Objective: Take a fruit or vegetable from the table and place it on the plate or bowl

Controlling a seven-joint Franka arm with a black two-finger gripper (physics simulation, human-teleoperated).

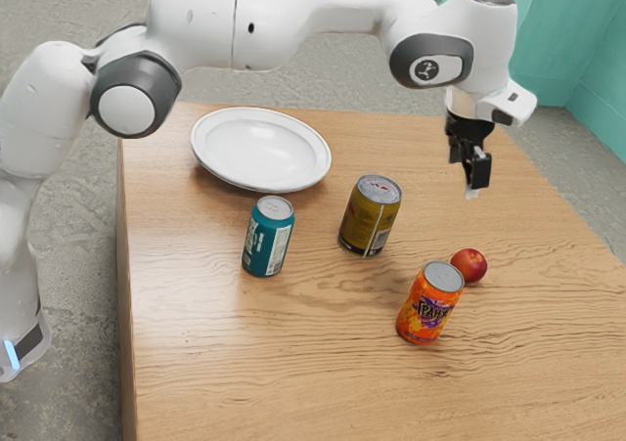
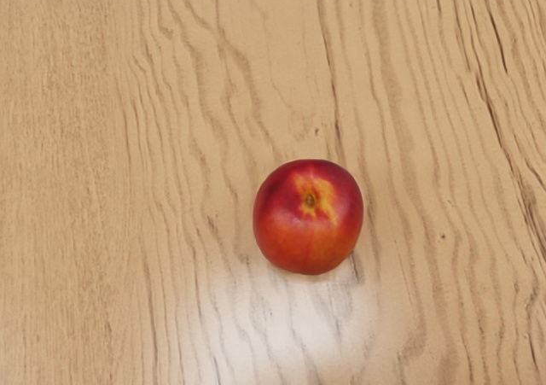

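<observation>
A red and yellow nectarine [image 1: 469,264] lies on the wooden table [image 1: 293,363], just to the exterior view's right of an orange soda can [image 1: 429,303]. My gripper [image 1: 475,189] hangs well above the fruit, open and holding nothing. The wrist view looks straight down on the nectarine [image 2: 308,216], stem end up, on bare wood. A white plate [image 1: 260,148] rests near the table's far left corner, with nothing on it.
A teal can [image 1: 267,236] and a gold-green can [image 1: 370,215] stand upright mid-table between the plate and the fruit. The table's left edge [image 1: 124,294] drops to a grey floor. A teal wall [image 1: 577,30] stands behind on the right.
</observation>
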